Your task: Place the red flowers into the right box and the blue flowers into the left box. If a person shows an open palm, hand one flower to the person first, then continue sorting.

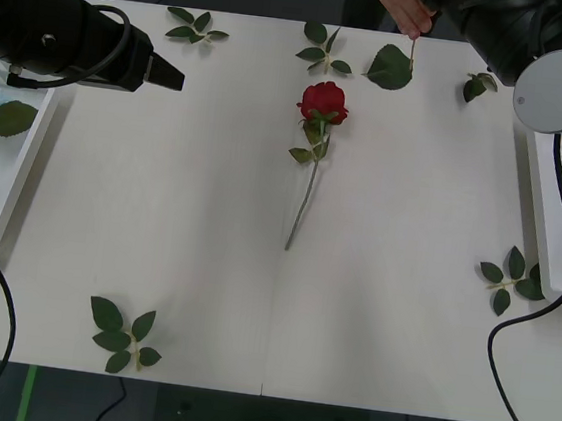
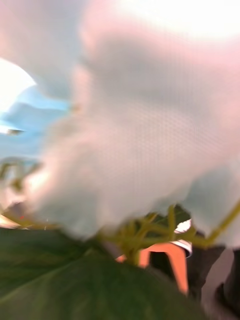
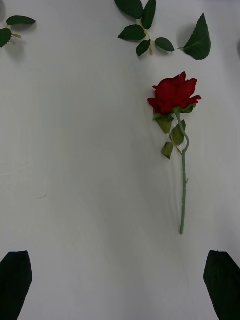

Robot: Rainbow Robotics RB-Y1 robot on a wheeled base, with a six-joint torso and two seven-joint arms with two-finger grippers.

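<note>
The risk sits at the upper right of the front view. There the person (image 1: 401,6) pinches a thin stem with a large leaf (image 1: 388,68) lying on the table below it, right beside the dark right arm (image 1: 491,27). A pale blue flower (image 2: 140,125) is pressed close against the right wrist camera. I cannot tell whether the right hand grips it or has let go. If both pull at once, the stem could bend or a leaf tear off. If both release, the flower drops among the loose leaf sprigs (image 1: 326,52) at the top of the tabletop (image 1: 161,208).

The red rose (image 1: 322,102) lies alone at the centre, bloom toward the top of the frame, stem trailing down. The left hand (image 3: 118,254) hangs above it at the upper left, its black fingers spread wide and holding nothing. It belongs to the wrong side for a red flower, so carrying the rose to the left box (image 1: 4,212) would be a sorting mistake.
</note>
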